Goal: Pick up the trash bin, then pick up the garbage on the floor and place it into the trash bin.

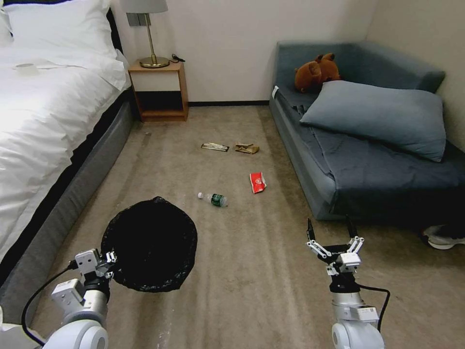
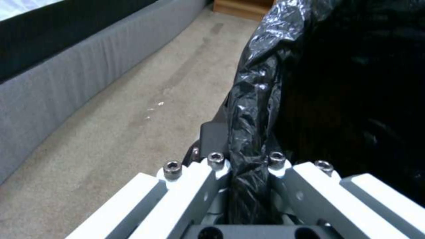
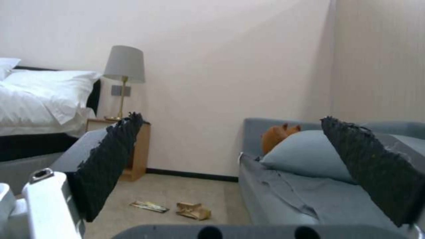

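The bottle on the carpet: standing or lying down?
Lying down: the bottle rests on its side on the carpet.

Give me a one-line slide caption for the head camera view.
Left gripper holds the trash bin by its rim; right gripper open, litter ahead on the carpet.

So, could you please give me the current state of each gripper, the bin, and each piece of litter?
left gripper: shut on the trash bin's bag rim.
right gripper: open, empty, above the carpet.
trash bin: held up, bag-lined.
bottle: lying on its side.
red wrapper: on the carpet.
brown paper bag: crumpled.
dark wrapper: flat.
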### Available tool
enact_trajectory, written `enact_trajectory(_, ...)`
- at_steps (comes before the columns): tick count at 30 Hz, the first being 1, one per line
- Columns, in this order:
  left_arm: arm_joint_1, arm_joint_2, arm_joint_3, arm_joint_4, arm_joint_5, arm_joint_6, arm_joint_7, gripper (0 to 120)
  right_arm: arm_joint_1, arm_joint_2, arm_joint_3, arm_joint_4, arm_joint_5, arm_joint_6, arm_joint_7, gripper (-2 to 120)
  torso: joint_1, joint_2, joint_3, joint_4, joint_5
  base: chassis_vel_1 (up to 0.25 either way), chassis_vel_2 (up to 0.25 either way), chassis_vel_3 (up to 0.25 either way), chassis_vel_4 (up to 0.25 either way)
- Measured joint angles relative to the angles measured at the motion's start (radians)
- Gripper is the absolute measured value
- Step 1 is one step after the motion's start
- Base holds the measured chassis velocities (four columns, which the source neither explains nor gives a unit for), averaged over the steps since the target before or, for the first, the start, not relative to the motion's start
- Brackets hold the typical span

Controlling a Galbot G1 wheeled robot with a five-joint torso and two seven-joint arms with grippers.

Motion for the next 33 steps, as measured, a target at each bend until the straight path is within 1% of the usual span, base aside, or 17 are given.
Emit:
enact_trajectory(8,0.004,-0.001,-0.002,0.01,0.002,-0.01,-0.001,1,-0.002,0.001,0.006,-0.005,0.001,0.0,-0.017,100,0.0,0.0,0.0,0.0,0.0,0.0,0.0,0.0,0.0)
enact_trajectory(20,0.005,-0.003,0.001,0.008,0.009,-0.013,0.001,1,-0.003,0.002,0.015,-0.011,0.009,0.008,-0.035,100,0.0,0.0,0.0,0.0,0.0,-0.073,0.07,0.088,-0.08)
enact_trajectory(33,0.01,-0.006,0.0,0.005,0.009,-0.016,0.001,1,-0.005,0.003,0.02,-0.008,0.013,0.011,-0.04,100,0.0,0.0,0.0,0.0,0.0,-0.04,0.045,0.043,-0.039)
